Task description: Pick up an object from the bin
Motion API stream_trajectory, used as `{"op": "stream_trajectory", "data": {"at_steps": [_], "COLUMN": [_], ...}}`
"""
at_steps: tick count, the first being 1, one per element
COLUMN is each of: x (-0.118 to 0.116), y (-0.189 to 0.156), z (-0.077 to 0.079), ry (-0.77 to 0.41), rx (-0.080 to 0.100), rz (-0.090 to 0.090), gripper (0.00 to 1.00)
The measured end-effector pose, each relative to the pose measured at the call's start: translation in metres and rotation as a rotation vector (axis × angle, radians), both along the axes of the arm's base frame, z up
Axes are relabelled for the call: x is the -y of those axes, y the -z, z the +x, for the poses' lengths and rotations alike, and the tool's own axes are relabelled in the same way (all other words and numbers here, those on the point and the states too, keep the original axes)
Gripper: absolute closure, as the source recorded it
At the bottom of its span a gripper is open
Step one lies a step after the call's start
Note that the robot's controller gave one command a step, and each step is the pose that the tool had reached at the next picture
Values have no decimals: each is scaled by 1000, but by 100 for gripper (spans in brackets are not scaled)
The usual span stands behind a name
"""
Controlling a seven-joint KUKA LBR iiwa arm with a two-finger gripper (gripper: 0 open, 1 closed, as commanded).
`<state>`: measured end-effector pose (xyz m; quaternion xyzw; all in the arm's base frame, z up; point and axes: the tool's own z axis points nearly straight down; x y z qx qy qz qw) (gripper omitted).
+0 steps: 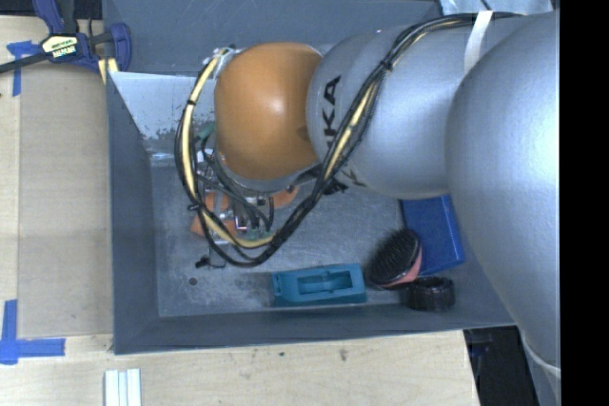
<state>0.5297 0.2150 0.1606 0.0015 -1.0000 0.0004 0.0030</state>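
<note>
Gripper (pixel 240 216) sits low in bin (pixel 133 233), left of centre, hidden under orange wrist cover (pixel 262 109). Can't tell if it's open or closed. Blue block (pixel 319 285) lies near it

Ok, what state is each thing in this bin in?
Tool: down at the bin's left, over an orange thing.
Teal block: flat along the lower wall, untouched.
Black brush: lying beside the block.
Black cap: loose, by the brush.
Blue box: flat, partly hidden by the arm.
</note>
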Motion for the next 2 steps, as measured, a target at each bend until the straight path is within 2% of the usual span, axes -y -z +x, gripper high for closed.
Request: {"op": "stream_trajectory", "data": {"at_steps": [1,2], "x": [1,1], "y": [-5,-4], "z": [2,3], "ry": [3,3], "rx": [8,8], "rz": [2,2], "gripper": [0,0]}}
